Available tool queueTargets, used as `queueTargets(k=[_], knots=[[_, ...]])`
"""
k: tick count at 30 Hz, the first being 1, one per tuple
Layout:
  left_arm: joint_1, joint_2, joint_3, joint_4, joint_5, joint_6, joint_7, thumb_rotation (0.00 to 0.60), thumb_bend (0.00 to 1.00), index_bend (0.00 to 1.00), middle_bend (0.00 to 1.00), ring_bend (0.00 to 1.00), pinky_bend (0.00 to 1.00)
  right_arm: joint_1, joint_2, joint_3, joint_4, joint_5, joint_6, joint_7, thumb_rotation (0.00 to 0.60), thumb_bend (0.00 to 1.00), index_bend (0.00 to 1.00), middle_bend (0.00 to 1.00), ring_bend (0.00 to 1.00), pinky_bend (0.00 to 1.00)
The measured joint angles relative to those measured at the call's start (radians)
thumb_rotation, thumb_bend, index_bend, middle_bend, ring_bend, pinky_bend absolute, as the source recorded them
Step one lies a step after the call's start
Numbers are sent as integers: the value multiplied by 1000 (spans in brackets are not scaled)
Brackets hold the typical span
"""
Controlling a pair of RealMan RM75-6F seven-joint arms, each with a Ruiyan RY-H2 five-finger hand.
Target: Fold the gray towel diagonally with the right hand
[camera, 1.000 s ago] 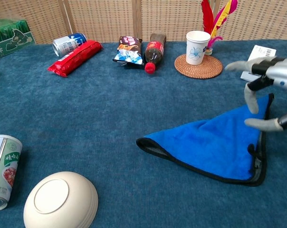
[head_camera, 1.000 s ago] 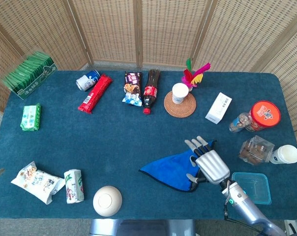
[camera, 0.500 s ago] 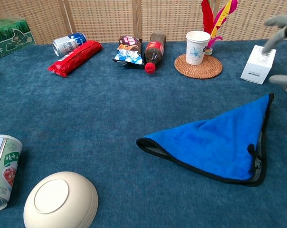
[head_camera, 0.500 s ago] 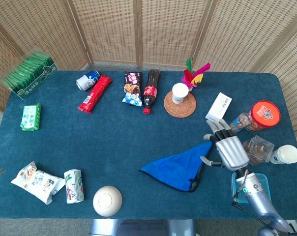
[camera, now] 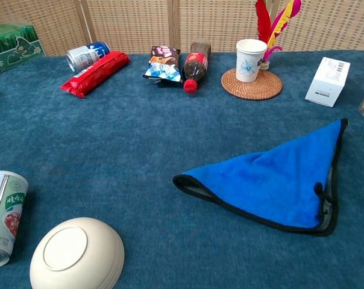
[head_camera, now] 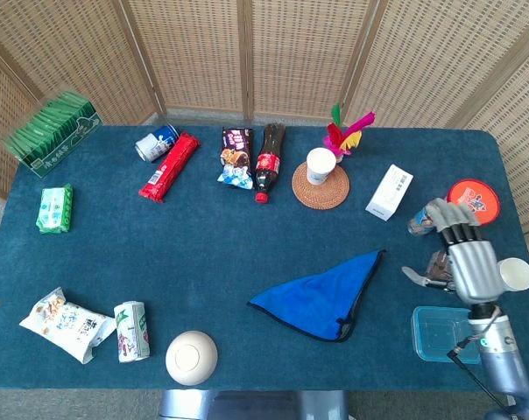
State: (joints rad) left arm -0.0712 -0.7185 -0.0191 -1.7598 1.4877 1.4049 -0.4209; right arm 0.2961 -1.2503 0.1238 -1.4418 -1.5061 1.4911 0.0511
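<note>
1. Towel [head_camera: 317, 297]: lies flat on the counter [head_camera: 203, 245] as a folded triangle, blue side up with a dark edging and a strip of gray showing at the right edge in the chest view; one corner points toward the far right, one toward the left, one toward the near edge. Nothing touches it.
2. Right hand [head_camera: 469, 262]: seen only in the head view, raised over the right part of the counter, well apart from the towel; fingers spread and holding nothing.
3. Left hand: only a fingertip shows, at the left edge of the head view.
4. Clear lidded box [head_camera: 443, 332]: just near-side of the right hand, close to the counter's front right corner.
5. Paper cup [head_camera: 516, 274]: just right of the hand, at the counter's right edge.
6. Red-lidded tub [head_camera: 475, 196] and a small jar [head_camera: 420, 220]: beyond the hand; what else lies under the hand cannot be told.
7. White carton [head_camera: 390, 192]: beyond the towel's far corner.
8. Woven coaster [head_camera: 320, 188]: carries a white cup [head_camera: 320, 165]; colored feathers [head_camera: 345, 133] stand just behind it.
9. Cola bottle [head_camera: 267, 162]: lies on its side, cap toward the viewer, beside a snack packet [head_camera: 236, 158].
10. Red wrapper [head_camera: 170, 165] and a tipped can [head_camera: 156, 143]: far left of center.
11. White bowl [head_camera: 192, 357]: upside down near the front edge, left of the towel; a green can [head_camera: 131, 331] lies further left.
</note>
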Motion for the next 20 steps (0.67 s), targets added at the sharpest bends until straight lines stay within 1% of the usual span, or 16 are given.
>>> queueTargets(k=[4,8,11,13,15,17,20], knots=[[8,3,4,4,9,14,-10,600,243,174,0,0,0,-37,6,-2,39,0,33,61,333,55,55,0,0,0],[14,5,6,3,15,28,-9,600,242,174,0,0,0,-61,2,-8,76,-15,73,93,409,51,146,0,0,0],[15,6,7,1,13,27,3,600,240,166,0,0,0,-90,-4,-21,99,-31,114,90,416,44,169,0,0,0],[15,7,8,-4,7,22,19,600,237,145,0,0,0,-110,0,-33,92,-28,124,71,416,28,156,0,0,0],[15,8,9,-11,3,19,36,600,232,113,0,0,0,-123,12,-42,61,-20,118,45,418,7,127,0,0,0],[16,10,9,-20,2,21,49,600,222,79,0,0,0,-136,33,-52,3,-11,108,8,420,0,69,0,0,0],[22,9,9,-23,9,42,64,600,215,68,0,0,0,-155,67,-62,-107,2,103,-55,422,0,13,0,0,0]])
